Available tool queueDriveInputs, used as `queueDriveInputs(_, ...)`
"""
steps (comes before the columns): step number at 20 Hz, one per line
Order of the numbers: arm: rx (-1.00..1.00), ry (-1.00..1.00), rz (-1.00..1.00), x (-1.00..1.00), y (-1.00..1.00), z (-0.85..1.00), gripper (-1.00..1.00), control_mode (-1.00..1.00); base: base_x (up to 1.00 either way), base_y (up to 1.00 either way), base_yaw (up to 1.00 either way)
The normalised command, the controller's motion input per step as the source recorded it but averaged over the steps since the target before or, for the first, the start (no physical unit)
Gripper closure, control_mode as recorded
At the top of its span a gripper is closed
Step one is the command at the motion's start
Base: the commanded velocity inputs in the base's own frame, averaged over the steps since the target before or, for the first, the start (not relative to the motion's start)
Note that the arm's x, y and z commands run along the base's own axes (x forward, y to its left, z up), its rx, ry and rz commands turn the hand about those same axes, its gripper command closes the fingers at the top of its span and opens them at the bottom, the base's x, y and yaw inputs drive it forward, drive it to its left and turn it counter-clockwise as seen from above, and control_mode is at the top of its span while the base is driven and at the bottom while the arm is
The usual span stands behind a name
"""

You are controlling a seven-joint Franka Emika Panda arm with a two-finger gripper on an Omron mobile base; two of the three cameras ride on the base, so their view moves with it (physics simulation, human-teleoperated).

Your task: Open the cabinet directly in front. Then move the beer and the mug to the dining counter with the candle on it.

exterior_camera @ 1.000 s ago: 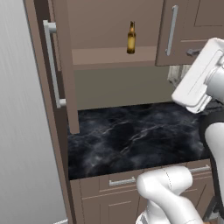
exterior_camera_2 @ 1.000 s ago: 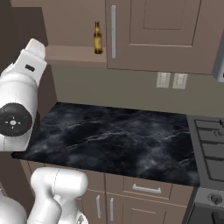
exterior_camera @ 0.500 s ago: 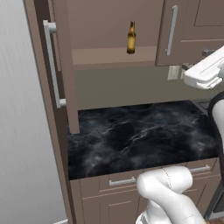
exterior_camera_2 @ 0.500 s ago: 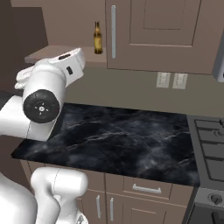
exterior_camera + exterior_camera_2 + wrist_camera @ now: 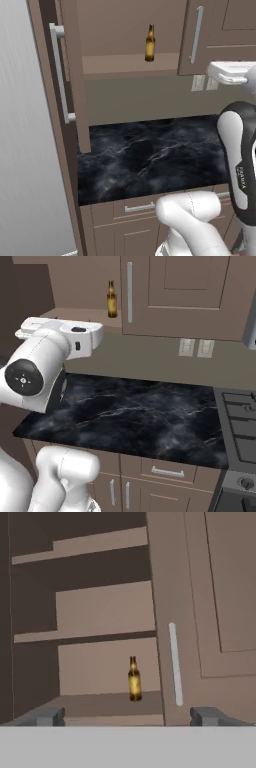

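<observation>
The cabinet (image 5: 71, 75) stands open, its left door swung out towards me with a long silver handle (image 5: 60, 75); the right door (image 5: 175, 291) is closed. The beer (image 5: 149, 44), a slim amber bottle, stands upright on the lowest shelf near the closed door, also seen as the beer (image 5: 112, 300) and the beer (image 5: 134, 680). My gripper (image 5: 127, 716) is open, level with that shelf and well short of the bottle, nothing between its fingertips (image 5: 50, 715). The mug, the dining counter and the candle are out of view.
A black marble worktop (image 5: 150, 155) lies below the cabinet over brown drawers. A stove (image 5: 240, 421) sits at its right end. Two wall outlets (image 5: 195, 347) are on the backsplash. A tall grey panel (image 5: 25, 150) bounds the left side. The open door juts over the worktop's left end.
The arm has swung: its upper link came further into view and the hand now points level at the open cabinet. The beer and the doors have not moved.
</observation>
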Motion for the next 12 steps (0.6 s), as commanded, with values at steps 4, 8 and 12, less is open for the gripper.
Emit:
queueDriveInputs(4, 0.12, -0.05, -0.12, 0.22, -0.2, -0.01, -1.0, -1.0, 0.0, 0.0, 0.0)
queueDriveInputs(8, 0.03, -0.1, -0.07, 0.27, -0.45, -0.02, -1.0, -1.0, 0.0, 0.0, 0.0)
queueDriveInputs(12, 0.01, -0.07, -0.02, 0.21, -0.58, 0.0, -1.0, -1.0, 0.0, 0.0, 0.0)
